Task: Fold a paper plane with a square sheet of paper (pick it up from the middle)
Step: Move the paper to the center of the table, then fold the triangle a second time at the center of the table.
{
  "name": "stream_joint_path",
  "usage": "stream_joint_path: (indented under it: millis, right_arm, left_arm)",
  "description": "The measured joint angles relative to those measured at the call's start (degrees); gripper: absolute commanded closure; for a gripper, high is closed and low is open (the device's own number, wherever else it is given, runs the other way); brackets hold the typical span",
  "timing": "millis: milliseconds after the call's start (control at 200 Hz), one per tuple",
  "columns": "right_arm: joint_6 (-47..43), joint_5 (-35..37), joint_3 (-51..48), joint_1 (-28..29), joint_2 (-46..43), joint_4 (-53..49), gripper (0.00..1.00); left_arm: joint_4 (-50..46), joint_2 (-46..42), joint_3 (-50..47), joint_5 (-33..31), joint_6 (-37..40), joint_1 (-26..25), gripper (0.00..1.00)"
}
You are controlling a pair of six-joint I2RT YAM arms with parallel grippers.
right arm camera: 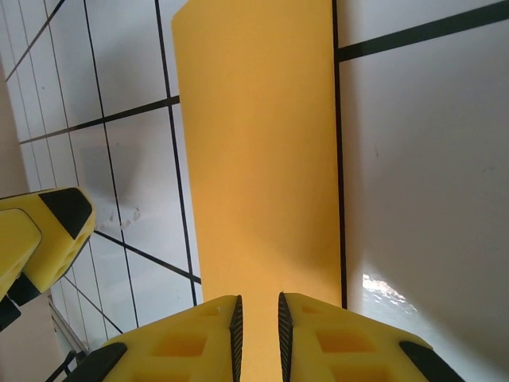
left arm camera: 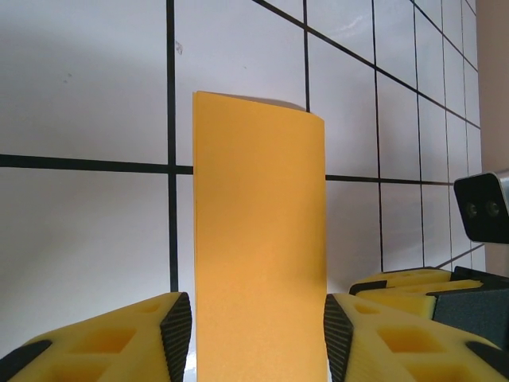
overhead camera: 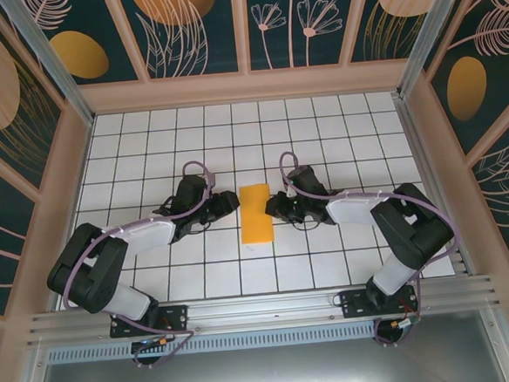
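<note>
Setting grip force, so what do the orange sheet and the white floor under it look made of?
Orange sheet: thin matte paper, flat with crisp edges. White floor: probably smooth laminate or coated board, slightly glossy, given the glare patch.

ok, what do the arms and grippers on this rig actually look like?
The left arm and right arm match: bulky black joints, a white forearm shell, and a lilac cable looped along each. The left gripper and right gripper have chunky yellow fingers with moulded pockets and black pads on the inner faces. No markings are legible.
</note>
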Motion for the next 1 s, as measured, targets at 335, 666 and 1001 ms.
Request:
stream_joint_path:
  millis: [335,666,1001]
  right_arm:
    - [1.5,-0.4,-1.8,0.0,2.4,2.3,0.77]
    - [3.5,-0.6,-3.9,0.1,3.2,6.1,0.77]
    - [5.8,-0.1,-5.7,0.1,2.8,9.6,0.77]
  left_arm:
    - [0.1,1.5,0.0,1.4,0.0,0.0,0.47]
    - [0.7,2.8,0.0,3.2,-0.2,0.0,0.44]
    - [3.5,6.9,0.0,9.2,-1.5,0.0,0.47]
